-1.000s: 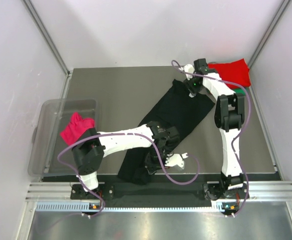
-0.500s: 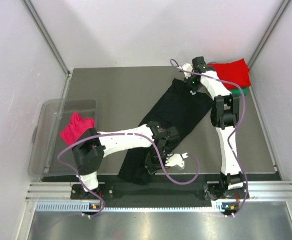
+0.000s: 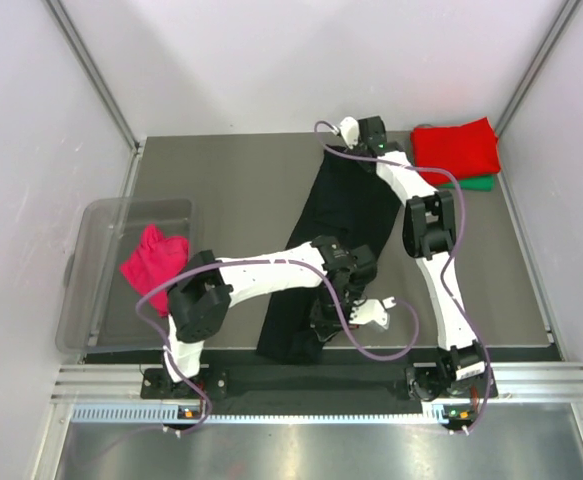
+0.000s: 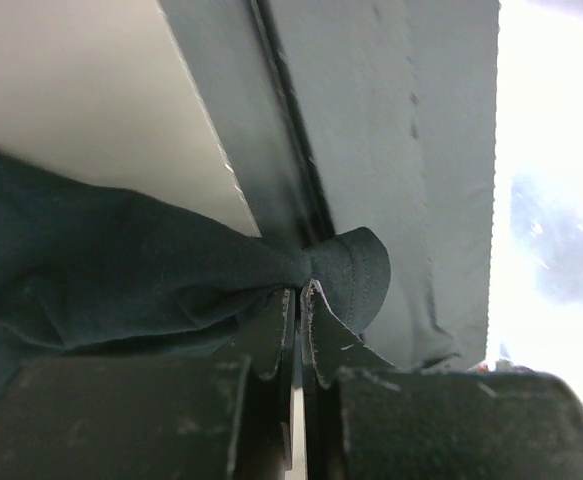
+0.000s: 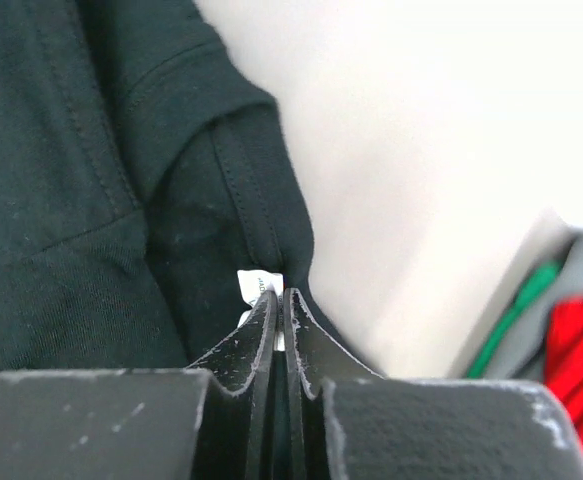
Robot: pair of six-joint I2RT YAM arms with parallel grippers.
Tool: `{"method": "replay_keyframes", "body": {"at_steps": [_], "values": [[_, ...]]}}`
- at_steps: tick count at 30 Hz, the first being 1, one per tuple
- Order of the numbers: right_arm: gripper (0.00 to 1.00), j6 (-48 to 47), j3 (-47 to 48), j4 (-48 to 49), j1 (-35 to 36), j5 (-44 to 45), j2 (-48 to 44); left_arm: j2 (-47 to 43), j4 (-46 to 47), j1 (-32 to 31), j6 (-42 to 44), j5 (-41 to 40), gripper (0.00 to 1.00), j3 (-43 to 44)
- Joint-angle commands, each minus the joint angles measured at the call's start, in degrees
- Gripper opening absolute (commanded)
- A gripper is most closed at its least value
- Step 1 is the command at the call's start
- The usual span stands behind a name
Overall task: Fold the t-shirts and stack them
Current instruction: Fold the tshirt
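Your soft black cloth t-shirt lies pulled out into a long narrow band on the dark grey worktop. It runs from the near edge, a little left of centre, up towards the far edge. Its near end is bunched, and its far end narrows under the right wrist.

Your left fingers are pressed together on a small fold of the shirt's hemmed edge at the near part of the band, and the cloth bulges out just past the tips. Your right fingers are likewise clamped tight on the shirt's far end, pinching dark fabric right at a small white label beside a stitched seam.

From above, you can see the left arm reaching across from the left to the near end. The right arm stretches forward to the far end, so the shirt is held at both ends.

Near the right fingers, in the far right corner, a folded red t-shirt sits on a green t-shirt, of which only the near edge shows. Well apart on the left, a crumpled magenta t-shirt lies in a clear plastic bin at the worktop's left edge.
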Motion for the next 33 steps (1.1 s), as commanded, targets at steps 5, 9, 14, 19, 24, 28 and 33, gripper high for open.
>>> {"method": "replay_keyframes", "body": {"at_steps": [5,9,14,19,24,28,33], "values": [[0.00,-1.13,3.26,20.90,1.91,-0.26,3.82,6.23,4.88,0.02,2.38,2.35,0.01,6.25],[0.00,-2.37,4.76,26.36,2.27,-0.44,5.58,9.40,5.94,0.11,3.00,2.88,0.01,10.46],[0.00,-3.25,5.64,34.17,2.71,-1.84,7.42,13.17,6.19,0.02,3.00,5.87,0.01,15.30],[0.00,-5.00,7.92,39.81,3.41,-4.04,9.80,15.90,7.86,0.02,1.77,5.79,0.10,19.17],[0.01,-2.29,8.10,47.10,2.97,-5.01,9.28,12.93,15.06,0.10,-2.89,3.67,0.34,18.48],[0.45,1.50,6.96,48.52,2.01,-1.07,3.84,12.21,12.12,0.11,-7.28,3.06,0.41,27.24],[0.57,4.74,-8.89,48.96,0.51,5.61,-16.00,6.60,10.85,0.89,-12.54,0.95,0.50,36.39]]}}
